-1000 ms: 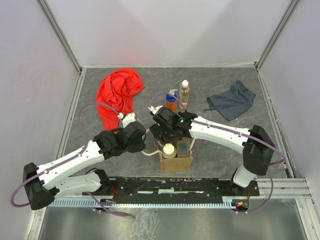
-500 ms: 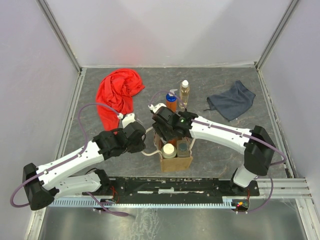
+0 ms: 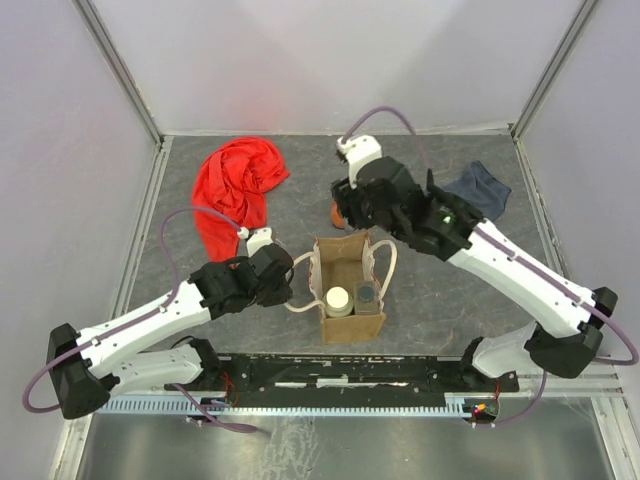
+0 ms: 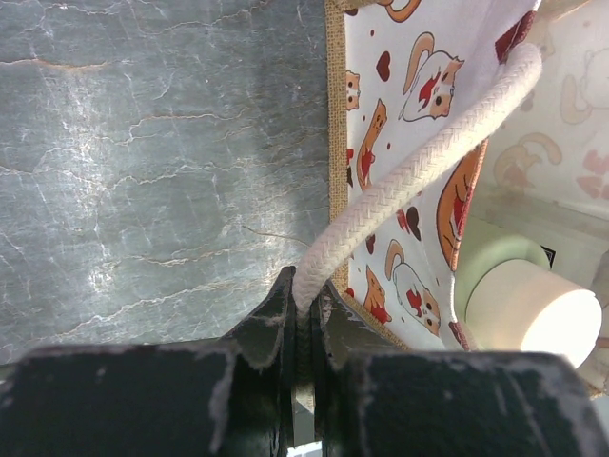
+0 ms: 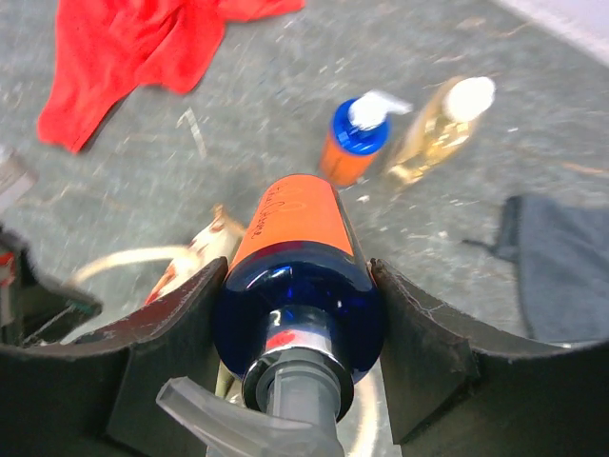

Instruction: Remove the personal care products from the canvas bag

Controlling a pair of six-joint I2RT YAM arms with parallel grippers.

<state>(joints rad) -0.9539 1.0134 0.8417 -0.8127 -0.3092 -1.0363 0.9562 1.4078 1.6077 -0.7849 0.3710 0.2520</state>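
The right gripper [image 5: 300,328] has risen out of the canvas bag [image 3: 352,328] and swung to the far side of the table, and it now pinches an orange bottle [image 5: 295,228] by its blue shoulder, pump head towards the camera. Faint script runs along that bottle's orange body, too blurred to read. Below it on the table stand a second orange bottle [image 5: 354,143] and, just to its right, the amber bottle [image 5: 433,133], with the red cloth [image 5: 133,48] off to the left and the dark cloth [image 5: 561,257] to the right. That likely makes three products out. The white-capped bottle [image 3: 338,300] and the dark-capped bottle [image 3: 368,295] remain inside the bag. The left gripper [image 4: 304,314] is pressed together on the cream handle [image 4: 409,181], steadying the bag, whose lining shows cats and hearts but no words.
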